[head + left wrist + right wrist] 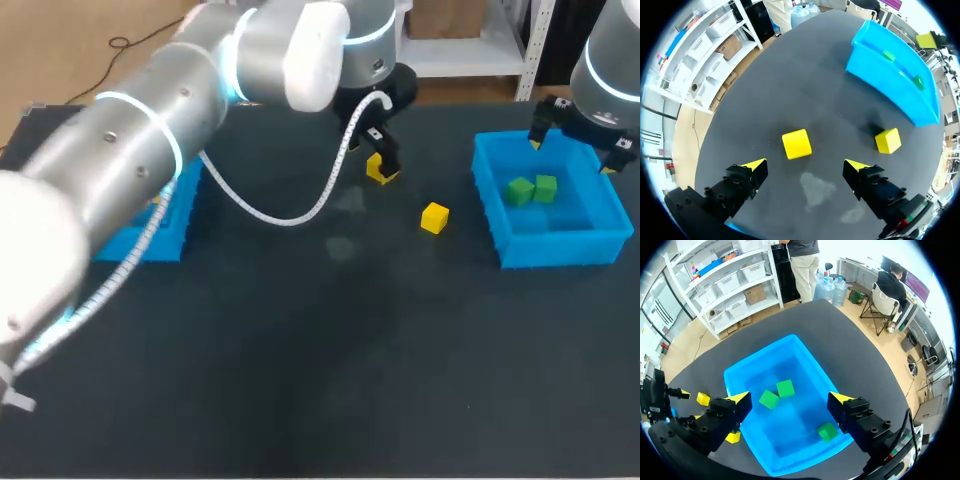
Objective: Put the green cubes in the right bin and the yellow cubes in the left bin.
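In the right bin: three green cubes, a bit apart. Above it, the right gripper, fingers wide, holding nothing. Left bin mostly hidden behind the left arm; inside not seen. On the table, a yellow cube, flat, turned a little sideways, just ahead of the left gripper, fingers spread, not touching. Second yellow cube nearer the right bin.

Three green cubes inside blue right bin, two side by side. Two yellow cubes apart on dark table between bins. Blue left bin mostly hidden.
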Available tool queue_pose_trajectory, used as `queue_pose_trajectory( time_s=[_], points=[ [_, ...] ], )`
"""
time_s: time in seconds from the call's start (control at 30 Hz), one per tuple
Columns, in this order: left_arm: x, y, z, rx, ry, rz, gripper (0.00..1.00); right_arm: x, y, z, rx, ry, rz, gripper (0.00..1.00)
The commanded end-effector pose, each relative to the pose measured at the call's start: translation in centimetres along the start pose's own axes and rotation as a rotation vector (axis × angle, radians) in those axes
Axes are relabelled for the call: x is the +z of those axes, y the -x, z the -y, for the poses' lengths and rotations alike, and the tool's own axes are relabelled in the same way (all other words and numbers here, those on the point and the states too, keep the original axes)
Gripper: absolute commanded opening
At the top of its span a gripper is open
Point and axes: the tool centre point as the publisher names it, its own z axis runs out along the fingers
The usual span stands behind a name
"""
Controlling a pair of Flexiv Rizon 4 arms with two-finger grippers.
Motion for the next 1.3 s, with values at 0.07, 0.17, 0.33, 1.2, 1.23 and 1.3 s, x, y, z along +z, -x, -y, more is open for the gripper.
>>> queue_pose_trajectory(
  time_s=[0.07,0.17,0.33,1.2,1.23,1.3],
  points=[
    [1.5,2.0,-1.1,-0.002,-0.015,-0.189,1.00,-0.1,-0.2,0.2,0.002,0.002,0.007,1.00],
    [2.1,2.3,-1.2,-0.008,-0.014,-0.198,1.00,-0.1,-0.2,0.2,0.002,0.002,0.007,1.00],
    [2.6,2.6,-0.9,0.000,-0.026,-0.205,0.00,-0.1,-0.2,0.2,0.002,0.002,0.007,1.00],
    [-6.4,-4.6,0.4,0.146,0.013,-0.030,0.00,-0.1,-0.2,0.2,0.002,0.002,0.007,1.00],
    [-7.4,-5.4,0.2,0.147,0.024,-0.015,0.00,-0.1,-0.2,0.2,0.002,0.002,0.007,1.00],
    [-9.5,-7.1,-0.8,0.117,0.044,0.018,0.00,-0.1,-0.2,0.2,0.002,0.002,0.007,1.00]
  ],
)
